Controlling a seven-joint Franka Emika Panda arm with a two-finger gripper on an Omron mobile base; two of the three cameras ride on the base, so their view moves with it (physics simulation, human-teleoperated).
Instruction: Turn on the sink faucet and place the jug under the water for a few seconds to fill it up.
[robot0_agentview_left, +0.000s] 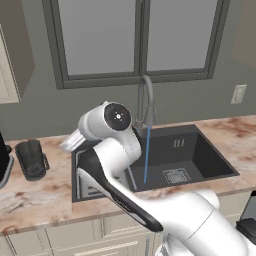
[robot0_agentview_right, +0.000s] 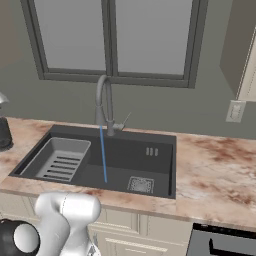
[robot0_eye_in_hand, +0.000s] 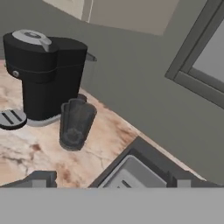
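Observation:
The sink faucet (robot0_agentview_left: 145, 100) (robot0_agentview_right: 103, 100) arches over the sink (robot0_agentview_left: 210, 160) (robot0_agentview_right: 120, 177). A thin blue stream of water (robot0_agentview_left: 146, 155) (robot0_agentview_right: 103, 155) falls from its head into the basin. The dark translucent jug (robot0_agentview_left: 31, 159) (robot0_eye_in_hand: 76, 124) stands upright on the counter left of the sink, its handle towards the sink. My gripper (robot0_eye_in_hand: 111, 181) is open and holds nothing. It hangs over the sink's left rim and looks at the jug, still well short of it. In the left base view my hand (robot0_agentview_left: 72, 141) points left, to the right of the jug.
A black coffee machine (robot0_eye_in_hand: 43, 74) (robot0_agentview_left: 4, 160) stands just beyond the jug on the marbled counter. A light slatted rack (robot0_agentview_right: 60, 160) (robot0_eye_in_hand: 131, 175) fills the sink's left part. A window and grey wall run behind, with a wall outlet (robot0_agentview_left: 239, 93) at the right.

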